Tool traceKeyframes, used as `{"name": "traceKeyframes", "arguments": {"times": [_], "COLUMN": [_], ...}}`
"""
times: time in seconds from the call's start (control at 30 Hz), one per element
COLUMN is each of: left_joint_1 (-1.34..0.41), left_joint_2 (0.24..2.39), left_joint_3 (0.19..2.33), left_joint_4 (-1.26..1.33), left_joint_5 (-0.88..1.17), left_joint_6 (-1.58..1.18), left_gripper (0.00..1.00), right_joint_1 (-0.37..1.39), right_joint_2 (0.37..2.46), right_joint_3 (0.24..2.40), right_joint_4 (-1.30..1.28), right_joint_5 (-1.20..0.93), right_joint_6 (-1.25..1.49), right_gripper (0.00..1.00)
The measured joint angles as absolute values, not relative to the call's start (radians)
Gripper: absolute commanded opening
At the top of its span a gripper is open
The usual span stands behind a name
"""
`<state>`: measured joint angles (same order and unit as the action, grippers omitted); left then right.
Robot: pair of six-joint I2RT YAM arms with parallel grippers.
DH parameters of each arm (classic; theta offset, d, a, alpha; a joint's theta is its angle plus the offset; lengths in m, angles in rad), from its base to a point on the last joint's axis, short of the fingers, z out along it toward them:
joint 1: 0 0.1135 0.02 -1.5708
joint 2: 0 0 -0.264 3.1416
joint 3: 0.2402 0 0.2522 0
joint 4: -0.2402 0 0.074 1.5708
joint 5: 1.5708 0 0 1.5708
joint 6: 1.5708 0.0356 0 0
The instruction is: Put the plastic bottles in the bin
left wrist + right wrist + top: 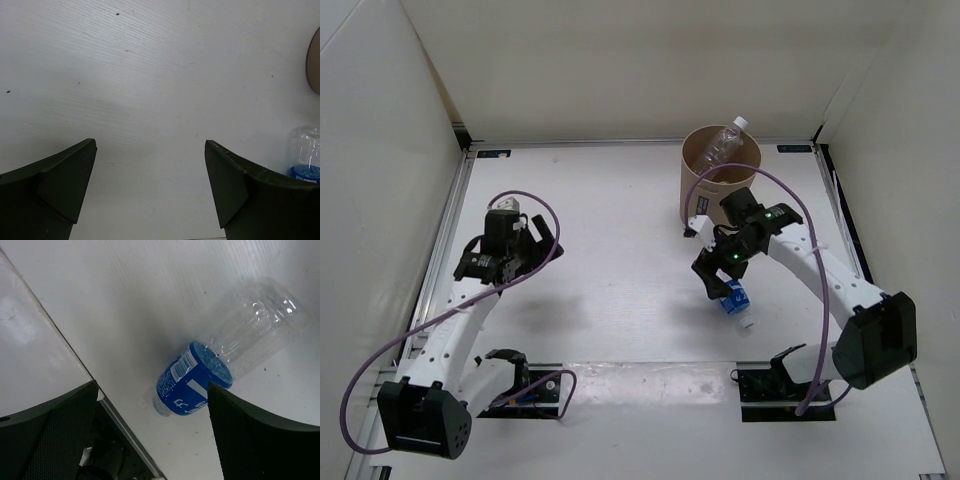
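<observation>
Right end effector (151,386), jaws spread and empty, hovers over the blue-label bottle (197,377), which lies on its side on the desk (620,250) near the bin (705,200). Left end effector (150,145) is likewise released. Risk: the round, thin-walled bottle may roll or squirt free if the fingers close off-centre.

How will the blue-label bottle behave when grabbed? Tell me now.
The blue-label bottle looks empty and see-through, so it is probably light. Its thin clear wall appears crinkled, so it may buckle under a hard squeeze. It lies on its side on the table, so its round body could roll if nudged.
</observation>
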<state>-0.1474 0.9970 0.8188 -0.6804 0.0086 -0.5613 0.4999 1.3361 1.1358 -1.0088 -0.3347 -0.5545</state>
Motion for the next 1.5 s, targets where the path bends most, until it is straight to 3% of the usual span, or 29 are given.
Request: {"name": "traceKeyframes", "arguments": {"times": [0.27, 0.93, 1.3, 1.37, 1.4, 1.5], "left_joint_1": [-0.146, -0.146, -0.146, -0.146, -0.146, -0.146], "left_joint_2": [0.924, 0.942, 1.025, 1.032, 1.035, 1.050], "left_joint_3": [0.778, 0.774, 0.817, 0.830, 0.834, 0.841], "left_joint_4": [-0.686, -0.727, -0.743, -0.744, -0.744, -0.742], "left_joint_5": [-0.031, -0.047, -0.049, -0.049, -0.049, -0.049], "left_joint_6": [-0.585, -0.572, -0.556, -0.553, -0.553, -0.553], "left_gripper": [1.00, 1.00, 1.00, 1.00, 1.00, 1.00], "right_joint_1": [0.421, 0.429, 0.498, 0.512, 0.518, 0.533], "right_joint_2": [1.401, 1.457, 1.500, 1.501, 1.501, 1.501], "right_joint_3": [1.074, 0.966, 0.967, 0.967, 0.967, 0.965], "right_joint_4": [-0.983, -0.881, -0.902, -0.913, -0.916, -0.917], "right_joint_5": [-0.234, -0.090, -0.161, -0.156, -0.154, -0.140], "right_joint_6": [-0.474, -0.441, -0.617, -0.654, -0.667, -0.705], "right_gripper": [0.91, 0.91, 0.76, 0.76, 0.83, 0.90]}}
